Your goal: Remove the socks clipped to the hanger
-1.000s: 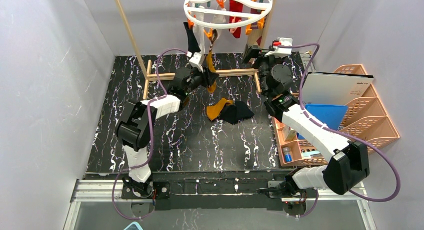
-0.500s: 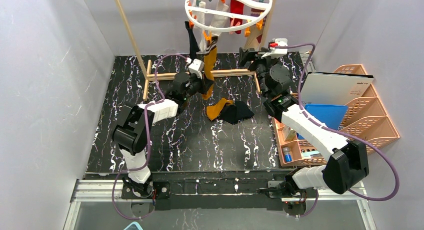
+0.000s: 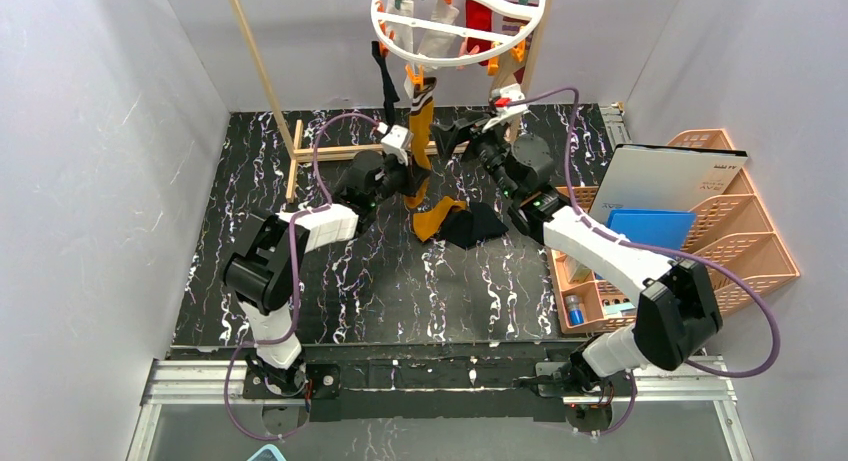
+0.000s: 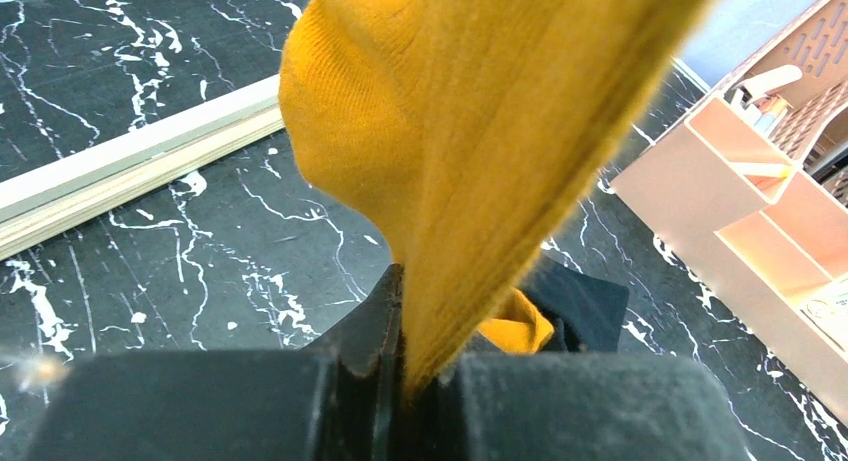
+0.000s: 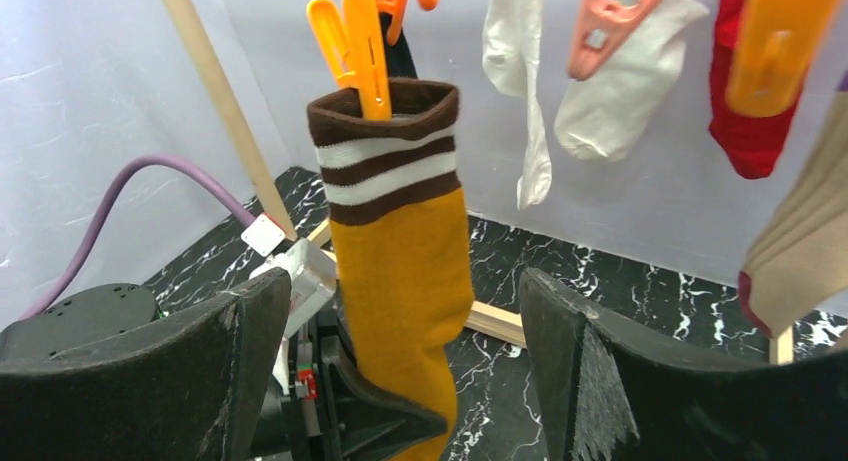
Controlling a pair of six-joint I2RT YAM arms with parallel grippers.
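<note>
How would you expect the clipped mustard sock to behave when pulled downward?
Probably floppy: the mustard sock folds flat where the left end effector pinches it. Likely to stretch before releasing, since the orange peg grips its striped cuff. Seemingly light, so it may swing.

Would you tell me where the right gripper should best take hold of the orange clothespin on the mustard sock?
The orange clothespin hangs upright, its lower end biting the striped cuff of the mustard sock; squeeze its free upper prongs, coming in level with the right gripper.
</note>
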